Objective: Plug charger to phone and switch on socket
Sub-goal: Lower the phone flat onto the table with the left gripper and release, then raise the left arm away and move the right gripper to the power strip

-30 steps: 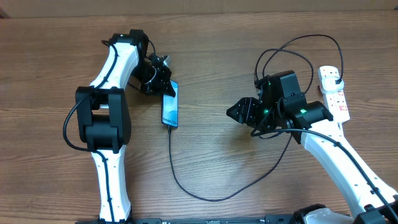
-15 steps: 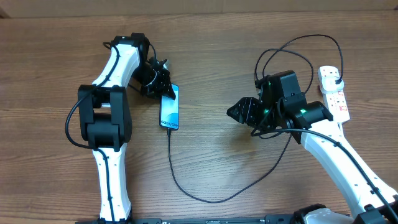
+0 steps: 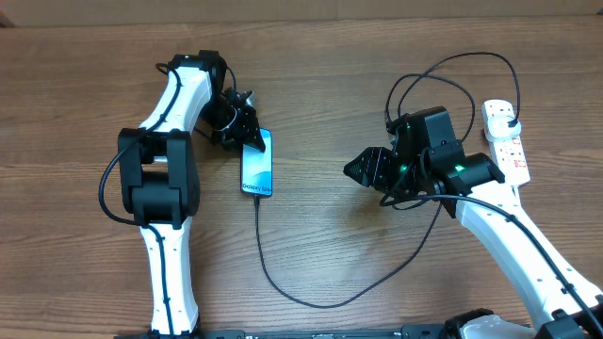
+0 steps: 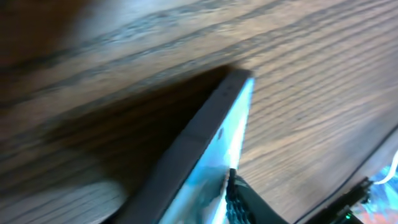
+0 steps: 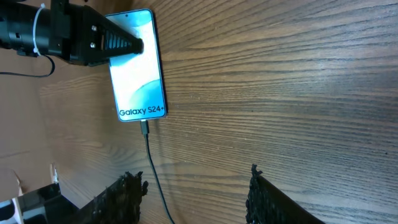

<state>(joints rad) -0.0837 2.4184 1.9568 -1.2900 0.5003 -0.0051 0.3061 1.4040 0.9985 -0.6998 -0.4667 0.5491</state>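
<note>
Phone (image 5: pixel 140 81) screen lit blue; charger (image 5: pixel 151 162) tip seemingly plugged in.

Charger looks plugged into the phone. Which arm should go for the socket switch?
Right. The socket lies on its side and the right gripper is open and empty; the left gripper is letting go of the phone.

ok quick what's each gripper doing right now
Left gripper: jaws opening at the end of the phone.
Right gripper: jaws open, holding nothing.
</note>
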